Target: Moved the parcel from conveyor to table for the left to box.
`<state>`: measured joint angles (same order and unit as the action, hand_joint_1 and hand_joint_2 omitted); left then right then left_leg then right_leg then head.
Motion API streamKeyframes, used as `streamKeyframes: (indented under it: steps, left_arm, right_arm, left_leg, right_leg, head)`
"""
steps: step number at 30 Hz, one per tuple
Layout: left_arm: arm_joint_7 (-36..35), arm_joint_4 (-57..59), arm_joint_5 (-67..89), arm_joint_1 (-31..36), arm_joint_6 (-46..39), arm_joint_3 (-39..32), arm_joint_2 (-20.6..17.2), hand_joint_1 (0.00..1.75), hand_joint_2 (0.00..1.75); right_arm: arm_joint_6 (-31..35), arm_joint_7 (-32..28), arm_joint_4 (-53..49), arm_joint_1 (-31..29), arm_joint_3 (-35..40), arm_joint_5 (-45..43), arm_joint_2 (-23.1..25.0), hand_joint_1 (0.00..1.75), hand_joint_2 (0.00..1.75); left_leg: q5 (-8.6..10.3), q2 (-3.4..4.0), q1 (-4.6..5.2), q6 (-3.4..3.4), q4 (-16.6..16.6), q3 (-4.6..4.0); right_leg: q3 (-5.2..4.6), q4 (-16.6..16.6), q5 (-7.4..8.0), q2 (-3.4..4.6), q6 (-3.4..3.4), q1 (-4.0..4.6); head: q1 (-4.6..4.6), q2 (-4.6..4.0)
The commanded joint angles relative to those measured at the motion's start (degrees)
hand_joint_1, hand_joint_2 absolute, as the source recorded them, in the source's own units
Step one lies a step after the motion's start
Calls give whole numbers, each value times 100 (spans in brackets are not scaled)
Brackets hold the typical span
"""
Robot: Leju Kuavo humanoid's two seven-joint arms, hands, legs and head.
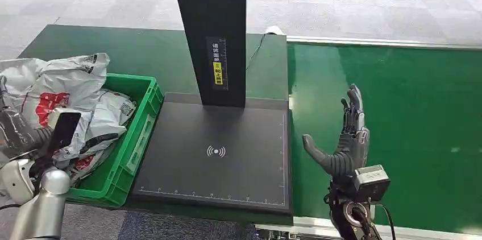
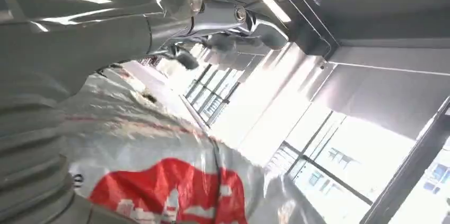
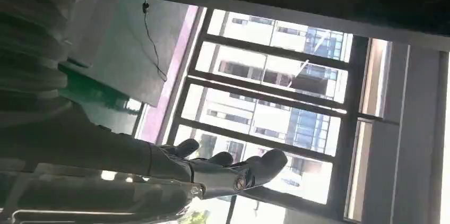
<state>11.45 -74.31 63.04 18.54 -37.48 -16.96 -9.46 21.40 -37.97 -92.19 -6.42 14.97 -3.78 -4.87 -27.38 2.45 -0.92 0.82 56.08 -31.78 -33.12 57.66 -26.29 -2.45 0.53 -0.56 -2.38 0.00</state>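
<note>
from my head view, the black scanner pad (image 1: 213,157) lies in the middle with its dark upright post (image 1: 211,29) rising from its far edge. to the left of the pad, touching its edge, is the green crate (image 1: 136,137), heaped with grey plastic parcels. the topmost parcel (image 1: 62,83), grey with a red print, lies at the crate's left side, well apart from the pad. my left hand (image 1: 20,132) is at the near left of the crate, low against the heap of parcels, with a dark flat part of it standing up beside them; i cannot tell here whether my fingers grip anything. to the right of the pad runs the green conveyor belt (image 1: 409,109), and my right hand (image 1: 344,143) stands upright over the belt just beside the pad's right edge, fingers straight up, thumb stretched out toward the pad, holding nothing.

from my left wrist, the parcel (image 2: 159,176) with its red print lies close under my left hand (image 2: 79,43). my fingers (image 2: 233,22) reach out over it, straight and apart from the plastic, with windows behind. whether any part of the hand touches the bag i cannot tell.

from my right wrist, my right hand (image 3: 159,165) is stretched flat, the fingertips (image 3: 265,163) extended against bright windows, with nothing between them.
</note>
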Motion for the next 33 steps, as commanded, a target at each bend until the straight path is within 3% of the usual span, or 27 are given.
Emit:
streamKeyframes:
  steps: [1, 8, 10, 11, 14, 21, 33]
  left_arm:
    - [-44, 276, 10, -2, -55, 173, 10, 0, 175]
    - [1, 175, 94, -43, -252, 178, 52, 0, 175]
    - [501, -27, 47, -3, -252, -147, 265, 0, 175]
    - [1343, -398, -43, 88, -252, -724, 654, 0, 175]
    - [2782, -976, -552, 174, -252, -1529, 1287, 0, 175]
    - [2855, -2776, -1833, -416, -252, -613, 1422, 0, 175]
    - [2855, -3717, -1836, -610, -252, 265, 1474, 0, 175]
  right_arm:
    - [-8, 19, 281, -182, 94, -40, -61, 0, 175]
    - [-8, 24, 313, -231, 112, -51, -81, 0, 175]
    - [-1, 25, 340, -268, 141, -72, -102, 0, 175]
    - [-23, 49, 431, -385, 172, -114, -107, 0, 175]
    - [-37, 57, 555, -488, 217, -150, -104, 0, 175]
    - [10, -6, 498, -406, 247, -219, -169, 0, 175]
    - [29, -12, 514, -463, 205, -244, -165, 0, 175]
  left_leg:
    - [2, -9, -1, -4, -5, 4]
    - [3, -14, 0, -8, -6, 4]
    - [0, -9, -1, -5, -2, 4]
    - [2, -15, -1, -8, -5, 3]
    - [1, -12, -3, -9, 4, -7]
    - [-1, -11, -3, -6, 2, -3]
    - [-1, -14, -1, -7, -1, -2]
  right_leg:
    - [4, -5, 3, 13, -2, 0]
    - [4, -7, 4, 21, -2, -1]
    - [4, -4, 1, 12, -1, 0]
    - [4, -8, 4, 20, -1, 0]
    - [-5, -3, 6, 23, 0, 2]
    - [0, -5, 2, 16, -1, 3]
    - [0, -5, 3, 17, -1, 0]
  head:
    - [0, 0]
    - [0, 0]
    - [0, 0]
    - [0, 0]
    - [0, 0]
    - [-2, 0]
    - [0, 0]
